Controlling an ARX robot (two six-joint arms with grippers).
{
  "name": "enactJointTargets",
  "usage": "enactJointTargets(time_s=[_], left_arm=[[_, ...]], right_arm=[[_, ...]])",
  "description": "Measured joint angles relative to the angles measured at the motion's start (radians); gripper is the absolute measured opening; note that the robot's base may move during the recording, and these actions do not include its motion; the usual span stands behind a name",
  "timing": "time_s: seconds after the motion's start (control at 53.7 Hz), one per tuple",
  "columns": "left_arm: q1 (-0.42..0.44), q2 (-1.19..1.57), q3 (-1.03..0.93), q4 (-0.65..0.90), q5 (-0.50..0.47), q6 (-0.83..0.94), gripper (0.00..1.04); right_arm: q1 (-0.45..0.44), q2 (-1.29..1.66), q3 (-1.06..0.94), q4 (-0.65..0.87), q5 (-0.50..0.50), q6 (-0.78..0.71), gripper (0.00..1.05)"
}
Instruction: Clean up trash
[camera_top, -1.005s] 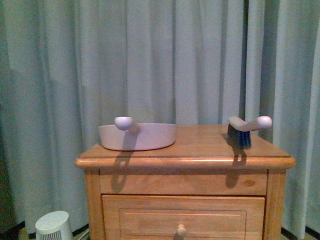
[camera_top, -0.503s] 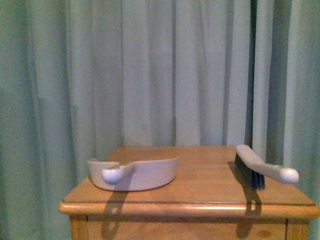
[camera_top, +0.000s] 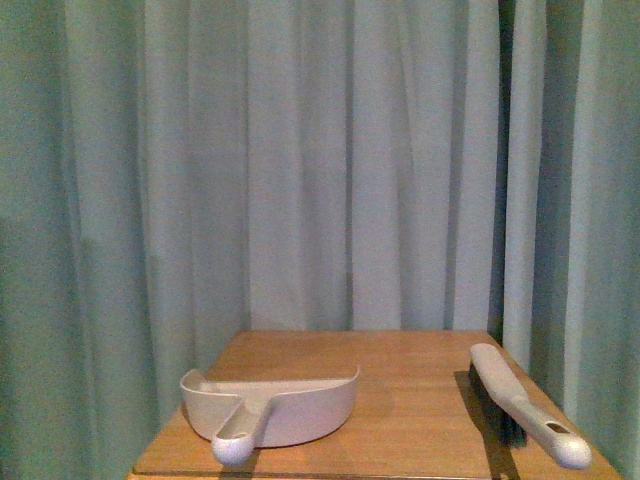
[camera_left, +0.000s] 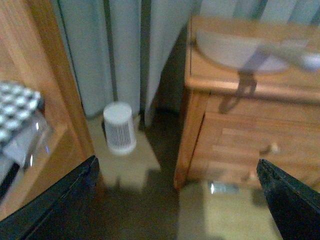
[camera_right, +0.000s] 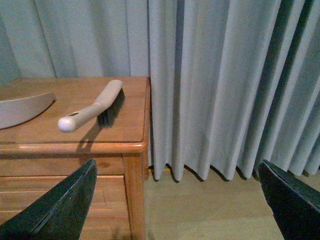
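Two tools, dustpan (camera_top: 300, 405) and brush (camera_top: 513, 397), lie on the cabinet (camera_top: 400, 362); no trash wad is visible on or beside it. Left gripper (camera_left: 170, 207) and right gripper (camera_right: 170, 207) gape, empty. Such a wad would likely be light and crushable: pinch gently mid-bulk.

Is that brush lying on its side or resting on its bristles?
On its bristles: the brush sits back up, dark bristles underneath, on the cabinet.

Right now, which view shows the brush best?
The right wrist view: the brush lies whole and sharp on the nightstand. The front view shows it whole but foreshortened; the blurred left wrist view misses it.
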Motion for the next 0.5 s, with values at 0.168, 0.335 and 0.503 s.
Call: enactJointTargets(time_s=[0.168, 0.335, 0.503], left_arm=[[-0.187, 0.366, 0.288, 0.078, -0.169, 0.057, 0.97], [-0.424, 0.723, 0.608, 0.040, -0.278, 0.058, 0.97], [-0.542, 1.000, 0.833, 0.002, -0.355, 0.051, 0.97]], right_arm=[[0.000, 0.000, 0.000, 0.000, 0.000, 0.000, 0.97], [0.000, 0.000, 0.000, 0.000, 0.000, 0.000, 0.97], [0.000, 0.000, 0.000, 0.000, 0.000, 0.000, 0.97]])
